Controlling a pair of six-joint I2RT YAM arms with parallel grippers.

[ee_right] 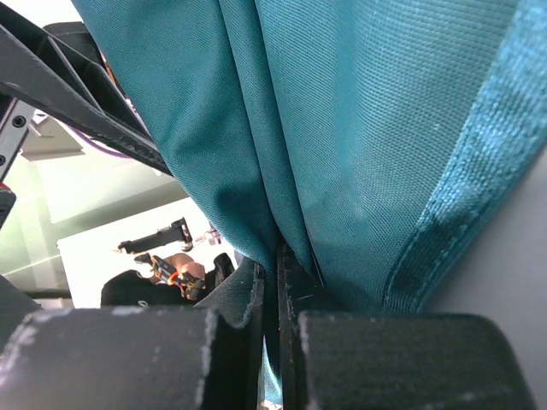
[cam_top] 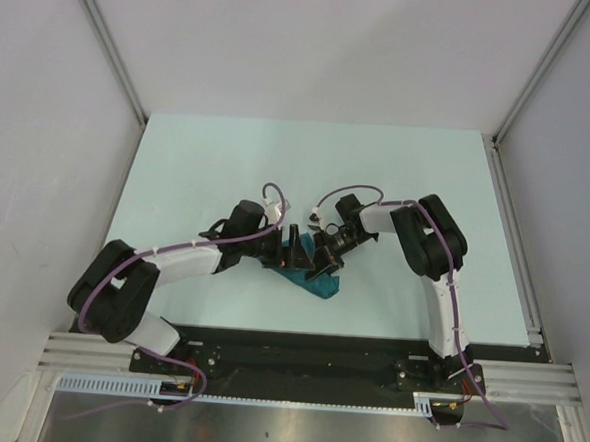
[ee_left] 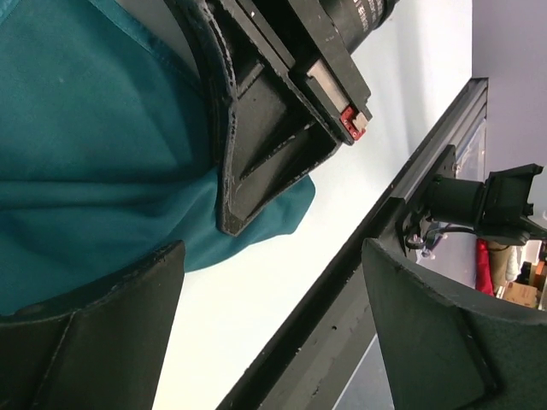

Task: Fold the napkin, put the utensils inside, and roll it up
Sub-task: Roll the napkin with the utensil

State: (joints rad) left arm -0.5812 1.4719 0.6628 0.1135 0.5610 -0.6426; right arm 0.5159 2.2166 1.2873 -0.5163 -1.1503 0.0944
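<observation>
Tabletop (cam_top: pixel 228 167): pale green, under both arms. Napkin (ee_right: pixel 359 128): teal, bunched, one gathered fold pinched in the right pincer (ee_right: pixel 275 286). Judged light, limp, slightly slick; best taken at the stitched hem (ee_right: pixel 461 196). Left pincer (ee_left: pixel 269 333): spread wide, napkin just beside one finger. Spoon: unseen.

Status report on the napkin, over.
Left pincer open at napkin edge. Right pincer shut on napkin, cloth bunched. Spoon not in view. No obstruction seen.
</observation>
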